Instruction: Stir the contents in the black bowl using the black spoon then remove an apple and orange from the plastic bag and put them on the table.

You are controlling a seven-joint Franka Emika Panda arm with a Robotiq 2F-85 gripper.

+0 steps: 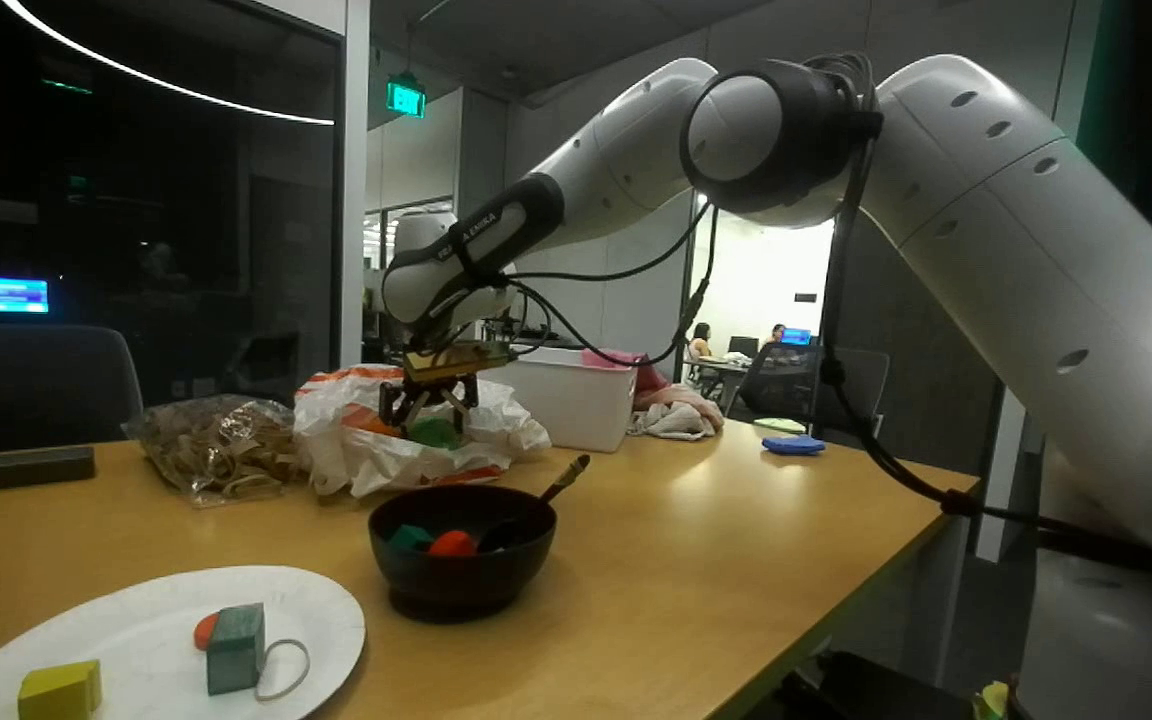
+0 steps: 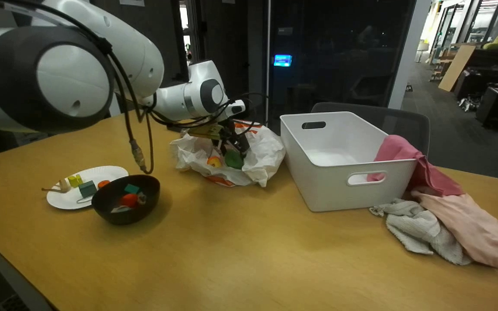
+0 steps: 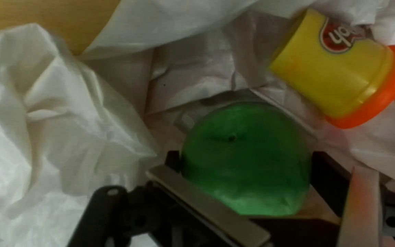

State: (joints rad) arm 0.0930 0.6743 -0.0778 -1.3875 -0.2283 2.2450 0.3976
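A black gripper (image 3: 244, 161), fingers spread wide, straddles one round green apple (image 3: 247, 159) inside a white plastic bag (image 3: 67, 147); whether it squeezes cannot be told. One orange-lidded yellow can (image 3: 334, 65) lies near. In an exterior view, one black spoon (image 1: 554, 487) slants handle-up, rightward, in one round black bowl (image 1: 461, 585).

The bag (image 3: 63, 137) is crinkled plastic; the apple (image 3: 245, 161) looks smooth with a dull sheen. The bowl (image 1: 461, 590) is smooth, the desk (image 1: 676, 590) lightly glossy wood, the tub (image 2: 335, 192) matt plastic, the plate (image 1: 141, 630) paper-like, the grey towel (image 2: 413, 224) rough cloth.
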